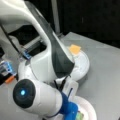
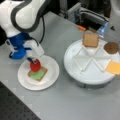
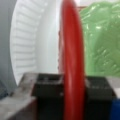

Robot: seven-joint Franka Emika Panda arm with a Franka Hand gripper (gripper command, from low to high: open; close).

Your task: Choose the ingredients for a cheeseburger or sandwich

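One tomato disc (image 2: pixel 35 66) is being pinched on edge by your gripper (image 3: pixel 72 82) over the lettuce (image 2: pixel 37 74) and toast (image 2: pixel 44 71); you are needing to lay it flat.

No readable text, labels or numbers anywhere.

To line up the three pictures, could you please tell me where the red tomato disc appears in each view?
A front view: the tomato disc is not visible; the arm covers the white paper plate at bottom right.
A front view: the tomato disc stands on edge at lower left, held by the gripper over the green lettuce piece.
Wrist view: the disc runs top to bottom, centre, between the dark fingers.
Shared landmark: the paper plate.
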